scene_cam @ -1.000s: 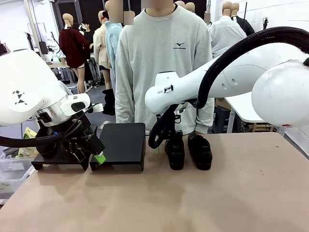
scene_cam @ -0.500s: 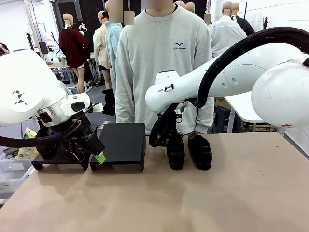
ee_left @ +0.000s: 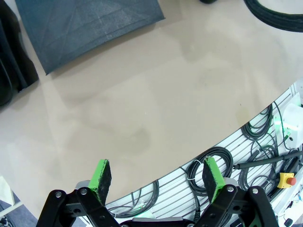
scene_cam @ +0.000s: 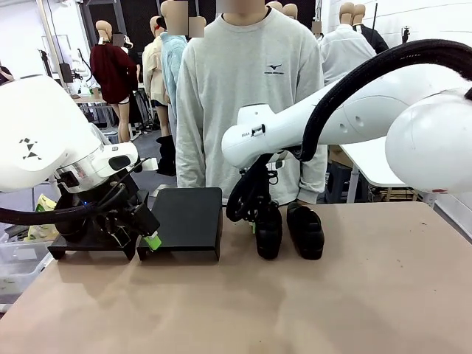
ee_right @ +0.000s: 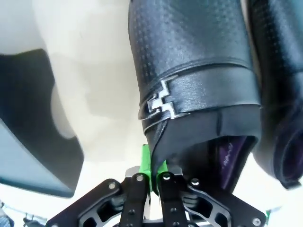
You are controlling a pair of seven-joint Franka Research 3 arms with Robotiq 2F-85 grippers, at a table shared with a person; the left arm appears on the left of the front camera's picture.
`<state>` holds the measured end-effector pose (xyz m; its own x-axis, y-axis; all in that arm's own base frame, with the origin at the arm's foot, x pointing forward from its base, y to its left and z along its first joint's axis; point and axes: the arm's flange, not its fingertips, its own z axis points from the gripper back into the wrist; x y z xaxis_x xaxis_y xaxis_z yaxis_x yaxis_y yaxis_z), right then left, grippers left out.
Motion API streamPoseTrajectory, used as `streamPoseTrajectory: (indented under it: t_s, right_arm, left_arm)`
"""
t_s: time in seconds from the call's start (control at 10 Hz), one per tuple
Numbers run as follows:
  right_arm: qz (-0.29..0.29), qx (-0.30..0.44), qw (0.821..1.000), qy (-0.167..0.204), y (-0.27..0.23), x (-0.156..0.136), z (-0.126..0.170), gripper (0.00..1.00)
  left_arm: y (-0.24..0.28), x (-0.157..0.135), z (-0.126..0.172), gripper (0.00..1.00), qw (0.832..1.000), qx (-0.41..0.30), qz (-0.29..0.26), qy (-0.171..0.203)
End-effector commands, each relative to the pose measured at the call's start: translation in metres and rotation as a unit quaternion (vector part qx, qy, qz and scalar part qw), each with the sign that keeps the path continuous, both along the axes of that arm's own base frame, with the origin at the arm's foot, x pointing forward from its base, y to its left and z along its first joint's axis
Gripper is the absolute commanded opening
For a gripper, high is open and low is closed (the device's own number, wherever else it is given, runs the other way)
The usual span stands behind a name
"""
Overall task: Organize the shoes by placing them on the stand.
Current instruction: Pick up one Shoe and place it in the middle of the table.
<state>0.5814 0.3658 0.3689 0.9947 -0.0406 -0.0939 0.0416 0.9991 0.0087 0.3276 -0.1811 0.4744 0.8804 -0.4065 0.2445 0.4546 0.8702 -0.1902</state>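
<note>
Two black glossy shoes stand side by side at the table's far middle, toes away from me: the left shoe (scene_cam: 268, 232) and the right shoe (scene_cam: 306, 231). My right gripper (scene_cam: 254, 219) reaches down at the left shoe's heel end. In the right wrist view this gripper (ee_right: 151, 174) is shut on the side rim of the left shoe (ee_right: 189, 71), by its opening; the other shoe (ee_right: 279, 71) lies beside it. One black stand (scene_cam: 188, 217) sits left of the shoes, with a second stand (scene_cam: 85, 242) under my left arm. My left gripper (scene_cam: 145, 243) hangs open over bare table, empty (ee_left: 157, 177).
A person in a grey sweatshirt (scene_cam: 247, 96) stands at the far edge behind the shoes. The left wrist view looks past the table's front edge onto a slatted panel with coiled cables (ee_left: 213, 161). The near half of the table (scene_cam: 243, 310) is bare.
My right gripper's fingers have closed on the left shoe's rim, and the arm has risen slightly. The left arm has not moved.
</note>
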Motion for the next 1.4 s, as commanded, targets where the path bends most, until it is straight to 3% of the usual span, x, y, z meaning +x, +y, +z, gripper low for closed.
streamPoseTrajectory:
  t_s: [0.0, 0.2, 0.5, 0.6, 0.7, 0.9, 1.0, 1.2, 1.3]
  right_arm:
    - [-0.020, -0.036, 0.998, -0.040, -0.001, -0.049, 0.063, 0.00]
    - [-0.035, -0.053, 0.996, -0.065, 0.007, -0.099, 0.105, 0.00]
    - [-0.038, -0.068, 0.993, -0.084, 0.025, -0.180, 0.128, 0.00]
    - [0.000, -0.064, 0.994, -0.086, 0.028, -0.198, 0.132, 0.00]
    - [-0.027, -0.054, 0.996, -0.072, 0.030, -0.157, 0.139, 0.00]
    - [-0.027, -0.054, 0.996, -0.072, 0.030, -0.157, 0.139, 0.00]
    - [-0.017, -0.060, 0.996, -0.071, 0.034, -0.181, 0.137, 0.00]
    - [-0.015, -0.036, 0.998, -0.041, 0.033, -0.201, 0.089, 0.00]
    - [-0.015, -0.028, 0.998, -0.047, 0.039, -0.225, 0.076, 0.00]
  left_arm:
    - [0.001, 0.000, 0.000, 1.00, 1.000, -0.003, 0.001, 0.001]
    - [0.001, 0.000, 0.000, 1.00, 1.000, -0.003, 0.001, 0.001]
    - [0.001, 0.000, 0.000, 1.00, 1.000, -0.003, 0.001, 0.001]
    - [0.001, 0.000, 0.000, 1.00, 1.000, -0.003, 0.001, 0.001]
    - [0.001, 0.000, 0.000, 1.00, 1.000, -0.003, 0.001, 0.001]
    - [0.001, 0.000, 0.000, 1.00, 1.000, -0.003, 0.001, 0.001]
    - [0.001, 0.000, 0.000, 1.00, 1.000, -0.003, 0.001, 0.001]
    - [0.001, 0.000, 0.000, 1.00, 1.000, -0.003, 0.001, 0.001]
    - [0.001, 0.000, 0.000, 1.00, 1.000, -0.003, 0.001, 0.001]
